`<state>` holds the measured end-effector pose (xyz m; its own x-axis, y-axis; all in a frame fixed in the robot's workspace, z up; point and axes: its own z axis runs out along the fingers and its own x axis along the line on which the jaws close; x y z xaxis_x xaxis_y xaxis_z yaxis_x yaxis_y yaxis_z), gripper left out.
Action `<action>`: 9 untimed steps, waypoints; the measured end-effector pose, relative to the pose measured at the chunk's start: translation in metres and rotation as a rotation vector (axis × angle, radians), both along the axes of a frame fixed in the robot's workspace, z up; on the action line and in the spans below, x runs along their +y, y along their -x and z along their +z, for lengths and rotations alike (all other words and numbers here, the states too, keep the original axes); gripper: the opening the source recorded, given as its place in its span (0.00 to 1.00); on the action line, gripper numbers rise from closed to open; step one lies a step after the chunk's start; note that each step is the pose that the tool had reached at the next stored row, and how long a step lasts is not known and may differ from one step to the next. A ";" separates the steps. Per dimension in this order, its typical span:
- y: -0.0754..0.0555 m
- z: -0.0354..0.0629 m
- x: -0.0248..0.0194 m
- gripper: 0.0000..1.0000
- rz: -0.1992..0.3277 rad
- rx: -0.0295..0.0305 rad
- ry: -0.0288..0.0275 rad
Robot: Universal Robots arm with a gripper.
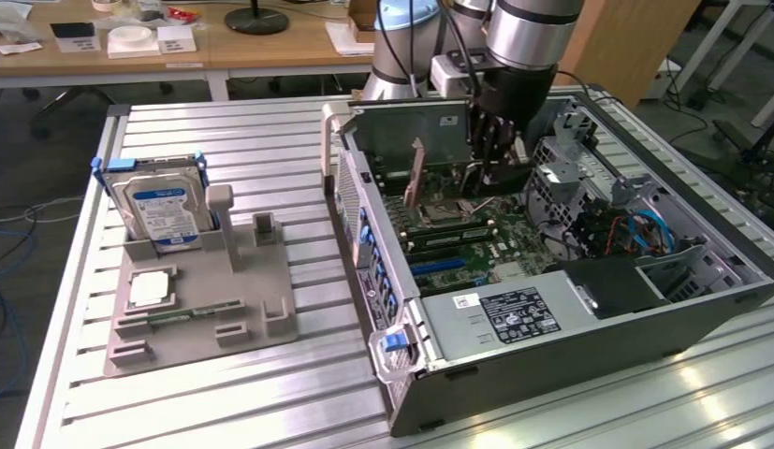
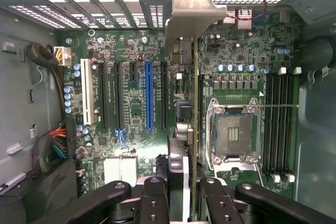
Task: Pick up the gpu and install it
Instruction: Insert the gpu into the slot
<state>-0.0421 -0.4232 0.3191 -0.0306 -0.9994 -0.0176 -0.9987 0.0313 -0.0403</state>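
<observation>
My gripper (image 1: 493, 173) reaches down into the open computer case (image 1: 686, 309) and is shut on the gpu (image 1: 416, 178), a thin brownish card held on edge. In the wrist view the gpu (image 2: 194, 129) runs edge-on between my black fingers (image 2: 152, 203), its metal bracket (image 2: 191, 9) at the case's slotted back wall. It hangs over the motherboard (image 2: 131, 124), between the blue expansion slot (image 2: 148, 95) and the processor socket (image 2: 233, 132). I cannot tell whether its edge touches a slot.
A silver hard drive (image 1: 162, 210) with a white-and-blue label stands in a grey fixture (image 1: 193, 299) on the exterior view's left, a small green memory stick (image 1: 174, 316) lying on it. Inside the case are a power supply (image 1: 512, 313), drive cages and blue cables (image 1: 636, 229).
</observation>
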 end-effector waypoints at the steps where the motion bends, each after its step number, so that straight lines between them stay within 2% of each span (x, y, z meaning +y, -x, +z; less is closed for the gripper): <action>1: 0.000 -0.0007 0.0000 0.28 0.000 0.0000 0.0000; 9: 0.007 -0.0049 -0.0005 0.28 -0.003 0.0000 0.0001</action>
<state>-0.0494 -0.4238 0.3142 -0.0333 -0.9993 -0.0175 -0.9986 0.0340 -0.0403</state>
